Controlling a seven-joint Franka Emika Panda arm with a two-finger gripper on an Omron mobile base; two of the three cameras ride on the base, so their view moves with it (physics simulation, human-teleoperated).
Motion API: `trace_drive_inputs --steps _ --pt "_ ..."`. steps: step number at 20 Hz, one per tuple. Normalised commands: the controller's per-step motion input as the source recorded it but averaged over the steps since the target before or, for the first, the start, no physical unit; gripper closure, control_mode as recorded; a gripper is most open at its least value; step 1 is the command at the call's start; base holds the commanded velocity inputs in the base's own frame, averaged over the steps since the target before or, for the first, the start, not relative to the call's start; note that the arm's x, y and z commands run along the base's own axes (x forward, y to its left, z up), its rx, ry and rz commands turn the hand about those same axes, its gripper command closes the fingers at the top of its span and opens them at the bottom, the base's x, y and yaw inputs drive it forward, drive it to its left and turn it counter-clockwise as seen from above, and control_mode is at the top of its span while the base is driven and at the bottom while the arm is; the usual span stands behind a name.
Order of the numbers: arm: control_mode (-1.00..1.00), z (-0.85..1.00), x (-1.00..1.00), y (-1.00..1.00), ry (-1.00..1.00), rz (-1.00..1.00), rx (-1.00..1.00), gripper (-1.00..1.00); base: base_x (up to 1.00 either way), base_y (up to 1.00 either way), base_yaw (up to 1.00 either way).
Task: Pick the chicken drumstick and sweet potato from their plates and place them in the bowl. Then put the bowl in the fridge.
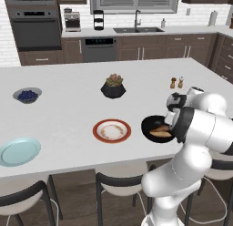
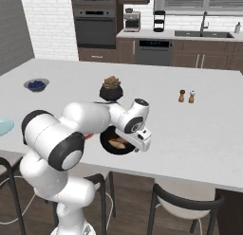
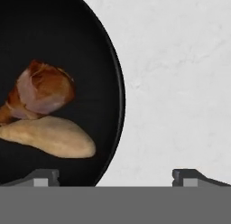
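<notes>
Chicken drumstick (image 3: 43, 91) and sweet potato (image 3: 52, 136) lie side by side, touching, inside the glossy black bowl (image 3: 97, 56), the drumstick's thin end toward the bowl's middle and the paler potato alongside it. The bowl sits on the white island counter (image 1: 68, 106) near its front edge, just beside the red-rimmed plate (image 1: 112, 130); the light blue plate (image 1: 19, 151) lies well apart at the counter's left end. The gripper (image 3: 115, 177) hangs low over the bowl's rim with its jaws spread wide, one fingertip (image 3: 43, 177) over the black bowl and the other over bare counter, holding nothing. Farther back on the counter stand a potted plant (image 1: 113, 86), a small bowl of blueberries (image 1: 27, 95) and two shakers (image 1: 177, 82).
</notes>
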Motion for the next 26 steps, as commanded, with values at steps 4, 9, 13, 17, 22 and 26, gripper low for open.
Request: trace_drive_inputs --steps 4,9,13,17,22,26 --pt "-1.0 -0.28 0.18 0.0 0.0 0.0 0.05 -1.0 0.0 0.0 0.0" --pt "-1.0 -0.31 0.22 -0.02 0.0 0.0 0.01 -1.0 0.0 0.0 0.0" --pt "-1.0 -0.31 0.33 0.0 0.0 0.0 0.0 -1.0 0.0 0.0 0.0" --pt "-1.0 -0.27 0.28 0.03 0.0 -0.02 0.0 1.0 0.0 0.0 0.0" --pt "-1.0 -0.16 0.02 0.07 0.0 -0.03 0.0 1.0 0.0 0.0 0.0" --pt "-1.0 -0.26 0.01 0.11 0.0 -0.02 0.0 1.0 0.0 0.0 0.0"
